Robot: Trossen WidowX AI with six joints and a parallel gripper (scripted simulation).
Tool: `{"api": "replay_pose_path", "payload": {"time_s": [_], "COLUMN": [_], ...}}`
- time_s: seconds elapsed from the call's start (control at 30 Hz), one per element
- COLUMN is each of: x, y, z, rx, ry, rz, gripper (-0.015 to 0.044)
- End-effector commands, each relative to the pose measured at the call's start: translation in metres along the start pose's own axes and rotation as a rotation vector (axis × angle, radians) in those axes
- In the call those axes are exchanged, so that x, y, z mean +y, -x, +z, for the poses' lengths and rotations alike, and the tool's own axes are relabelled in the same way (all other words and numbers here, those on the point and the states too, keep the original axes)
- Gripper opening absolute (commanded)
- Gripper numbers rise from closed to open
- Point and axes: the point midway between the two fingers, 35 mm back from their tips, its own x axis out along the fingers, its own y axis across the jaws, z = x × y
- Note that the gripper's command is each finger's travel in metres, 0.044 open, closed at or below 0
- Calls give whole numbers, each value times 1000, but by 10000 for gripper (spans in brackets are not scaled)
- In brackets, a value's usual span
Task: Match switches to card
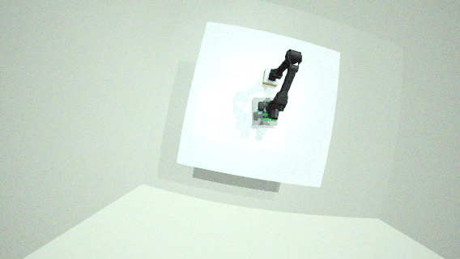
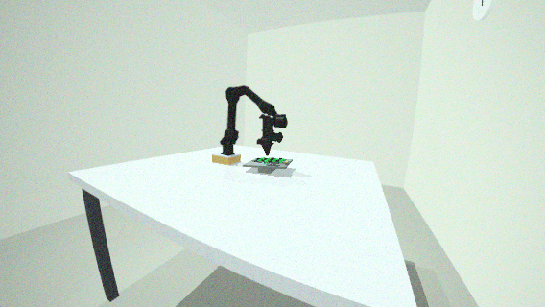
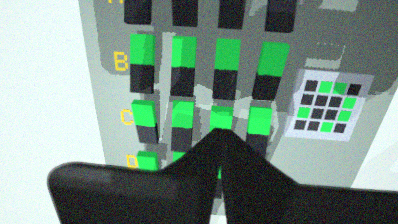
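Observation:
The switch panel holds four columns of green-and-dark switches. In the wrist view row A shows only dark near halves at the top edge. Row B, such as switch B3, is fully in view; row C is partly covered and row D mostly hidden by the fingers. Which halves are raised is hard to tell. The card reads, far row first: dark, green, green, dark; dark, dark, dark, green; green, dark, dark, green; dark, dark, green, dark. My gripper is shut and empty, a little above the panel, in line with column 3 near row C.
The arm's base block stands beside the panel's near side. The panel and base are on the white table. The arm's shadow falls across the panel and table.

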Motion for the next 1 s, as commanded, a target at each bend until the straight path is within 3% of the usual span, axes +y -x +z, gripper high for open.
{"api": "replay_pose_path", "payload": {"time_s": [0.0,0.97], "x": [0,0], "y": [-5,-17], "z": [0,1], "rx": [0,0], "ry": [2,2], "rz": [-1,-1], "gripper": [0,0]}}
